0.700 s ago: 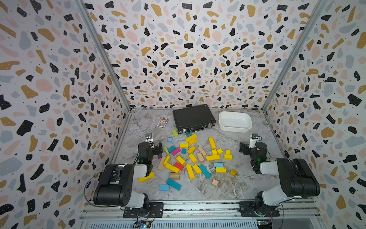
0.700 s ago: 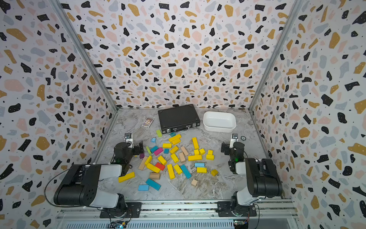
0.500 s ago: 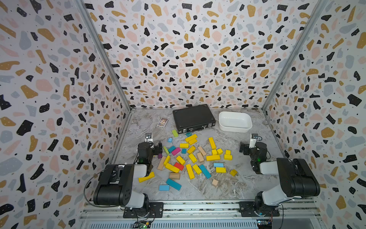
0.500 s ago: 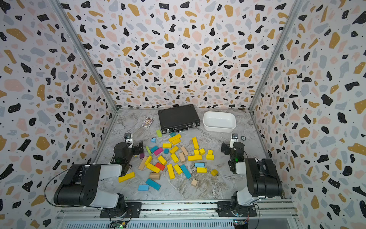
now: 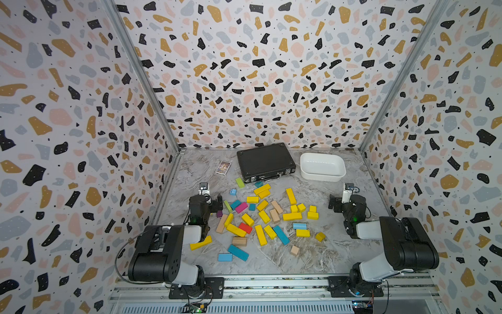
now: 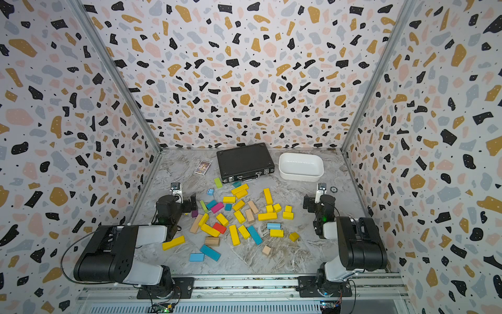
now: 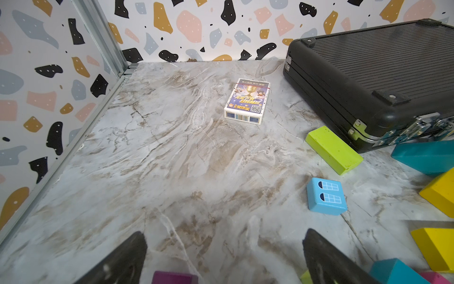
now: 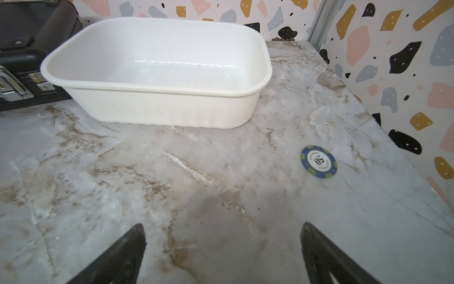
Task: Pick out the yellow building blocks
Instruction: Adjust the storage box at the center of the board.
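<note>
Several yellow building blocks lie scattered mid-table among blue, tan, pink, red and green ones in both top views. One yellow bar lies apart, close to the left arm. My left gripper hovers low at the pile's left edge, open and empty. Two yellow blocks show at the edge of the left wrist view. My right gripper sits right of the pile, open over bare table. Neither gripper touches a block.
A white tub stands empty at the back right, beside a shut black case. A card box lies ahead of the left gripper, with a purple block just under it. A poker chip lies near the right wall.
</note>
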`<state>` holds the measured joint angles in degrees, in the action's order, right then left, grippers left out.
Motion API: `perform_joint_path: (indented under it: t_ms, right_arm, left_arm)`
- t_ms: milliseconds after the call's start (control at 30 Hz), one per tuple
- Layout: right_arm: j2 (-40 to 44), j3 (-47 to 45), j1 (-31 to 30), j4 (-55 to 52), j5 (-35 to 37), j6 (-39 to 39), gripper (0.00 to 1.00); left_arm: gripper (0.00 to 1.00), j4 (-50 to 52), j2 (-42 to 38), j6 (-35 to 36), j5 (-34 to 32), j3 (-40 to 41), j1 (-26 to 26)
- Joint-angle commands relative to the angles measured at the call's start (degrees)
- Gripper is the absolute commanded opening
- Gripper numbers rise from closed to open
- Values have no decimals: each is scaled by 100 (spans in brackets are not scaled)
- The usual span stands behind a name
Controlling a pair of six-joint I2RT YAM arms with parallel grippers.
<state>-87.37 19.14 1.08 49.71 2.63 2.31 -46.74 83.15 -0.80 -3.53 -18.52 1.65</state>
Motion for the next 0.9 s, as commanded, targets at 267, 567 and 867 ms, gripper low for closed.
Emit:
perform_joint_path:
  t_ms: [267, 567, 867]
  right_arm:
    - [1415, 398, 15, -1551, 469, 199, 100]
    - [1461, 2129, 20, -4386, -697, 648, 90]
    - [-300, 5040, -271, -7457, -1361, -247, 81]
  left_arm:
    - [100, 226, -1069, -56, -146, 148, -24]
    - [100, 2938, -3186, -901, -1123, -490, -40]
    - [100, 5044, -3522, -3019, -8, -1131, -29]
